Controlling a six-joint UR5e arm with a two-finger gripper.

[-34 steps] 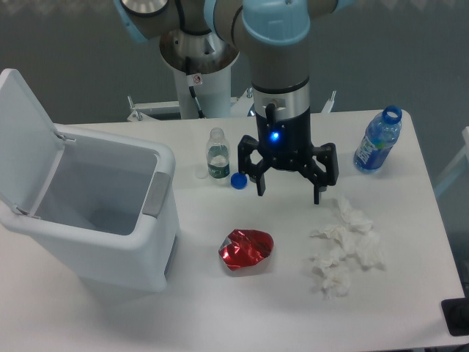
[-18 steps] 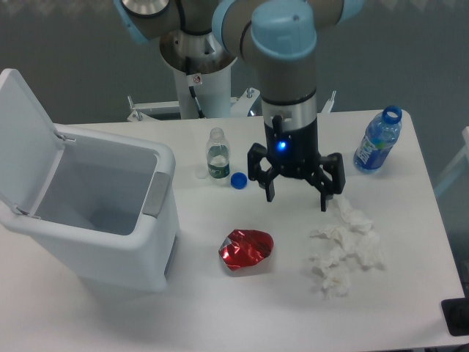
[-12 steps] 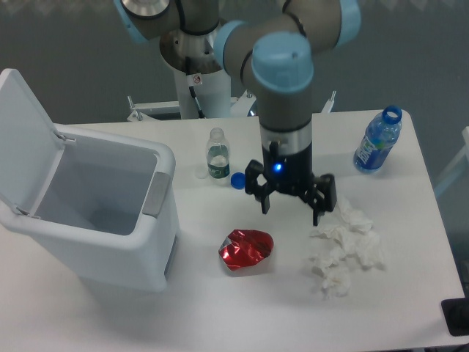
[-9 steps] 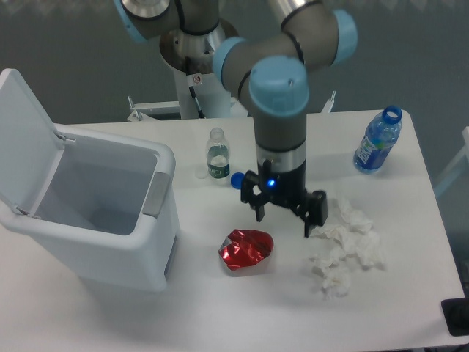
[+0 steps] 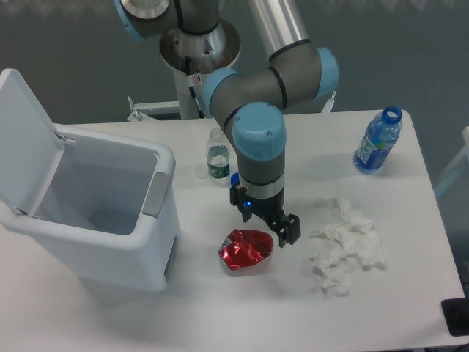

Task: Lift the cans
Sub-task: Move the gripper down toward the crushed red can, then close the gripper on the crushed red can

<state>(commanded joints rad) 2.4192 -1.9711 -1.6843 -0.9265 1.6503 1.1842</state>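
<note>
The crushed red can (image 5: 246,248) is lying on the white tabletop (image 5: 220,308), just to the right of the open white bin (image 5: 88,213) and to the left of the white tissue wads (image 5: 344,249), and it is not lifted yet. The gripper (image 5: 265,221) is hanging well above the can, with the arm bending down over it from behind. The jaws are standing apart, with one finger near the small clear bottle (image 5: 217,154) side and the other finger farther to the right, and they are holding nothing. No finger is touching the can yet, because the gripper is still well above it. So the task seems to be in its early stage: the approach is still under way, and the grasp itself is not made. What is remaining, as I judge it, is to bring the jaws down around the dented body, to close them on it, and to raise it from the tabletop. The can is lumpy and shiny, so the fingers may be slipping on it if they are closing on an uneven place. The blue bottle cap (image 5: 236,178) is partly hidden behind the wrist, and the blue-labelled bottle (image 5: 378,141) is standing well apart at the far right; neither of them is part of this pick.
</note>
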